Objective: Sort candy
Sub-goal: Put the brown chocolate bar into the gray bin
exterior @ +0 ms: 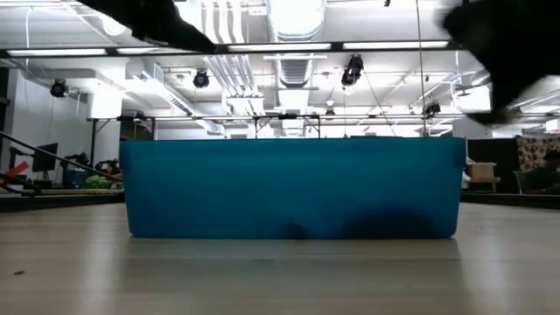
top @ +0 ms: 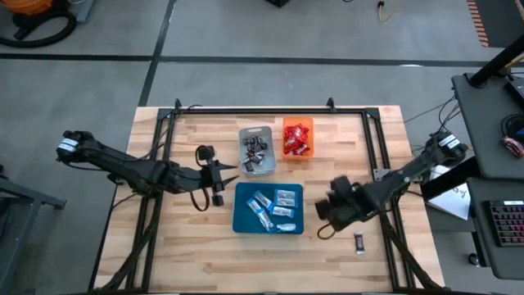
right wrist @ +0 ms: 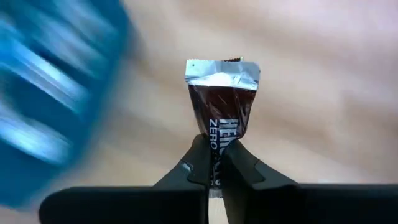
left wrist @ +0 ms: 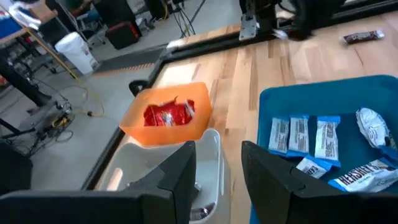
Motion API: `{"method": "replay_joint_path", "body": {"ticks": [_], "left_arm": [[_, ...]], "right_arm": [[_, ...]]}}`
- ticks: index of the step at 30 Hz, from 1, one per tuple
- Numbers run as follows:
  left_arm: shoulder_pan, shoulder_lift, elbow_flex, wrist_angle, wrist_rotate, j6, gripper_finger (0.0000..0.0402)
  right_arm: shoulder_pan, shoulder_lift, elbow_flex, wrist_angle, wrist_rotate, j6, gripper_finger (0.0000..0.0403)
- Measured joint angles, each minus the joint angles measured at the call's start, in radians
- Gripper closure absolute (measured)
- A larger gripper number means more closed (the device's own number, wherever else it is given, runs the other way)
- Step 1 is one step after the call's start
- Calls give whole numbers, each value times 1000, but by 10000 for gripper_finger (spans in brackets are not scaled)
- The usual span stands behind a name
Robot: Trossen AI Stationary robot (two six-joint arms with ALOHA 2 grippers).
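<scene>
Dark brown mini bar (right wrist: 219,106) sitting pinched in the right gripper (right wrist: 214,165)
Left gripper (left wrist: 217,177), fingers apart, hovering by the grey tray (top: 255,131)

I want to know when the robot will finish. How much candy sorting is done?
Nearly done. Red packets fill the orange tray, dark bars the grey tray, blue-and-white bars the blue tray. The right hand is pinching a dark mini bar. One dark bar is left on the table.
</scene>
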Motion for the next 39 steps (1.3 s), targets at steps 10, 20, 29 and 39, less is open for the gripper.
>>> {"method": "replay_joint_path", "body": {"ticks": [10,20,29,39], "left_arm": [[-2,-102,10,15,0,65,287],[-2,-200,-11,-114,-142,15,287],[-2,-246,-11,-176,-217,-21,287],[-2,-193,-11,-197,-218,-8,287]], "right_arm": [[-119,-6,146,409,717,-761,390],[-429,208,17,1373,678,-1610,390],[-661,439,105,1441,238,-1532,383],[-686,534,267,1153,170,-1485,259]]}}
